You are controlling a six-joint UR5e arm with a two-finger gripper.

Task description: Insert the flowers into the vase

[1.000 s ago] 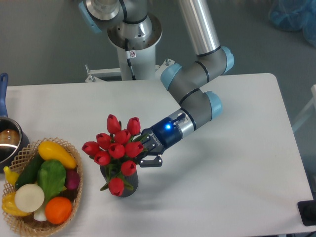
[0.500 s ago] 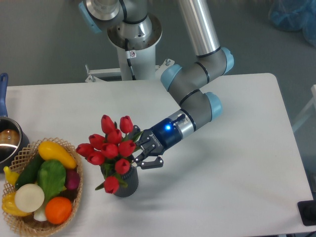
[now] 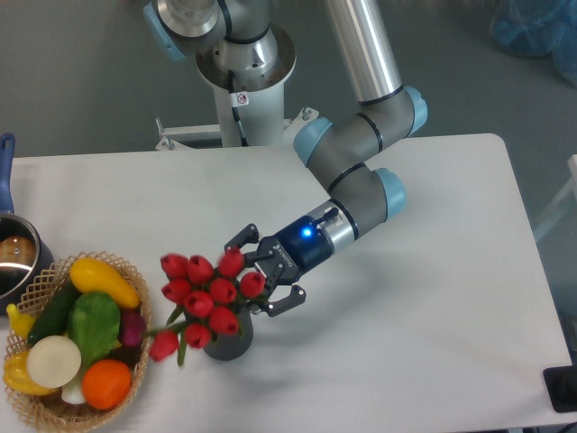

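We see smooth red tulip buds, the flowers [image 3: 209, 293], standing in the dark grey cylindrical vase [image 3: 227, 343] on the white counter [image 3: 433, 298]. The gripper [image 3: 261, 278] sits just beside them, fingers [image 3: 236, 240] spread and released. A woven wicker basket [image 3: 133, 347] holds glossy vegetables.

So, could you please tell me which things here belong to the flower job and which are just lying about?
Part of the job:
- flowers
- vase
- gripper, fingers spread

Just lying about:
- wicker basket of vegetables
- pot at the table's left edge
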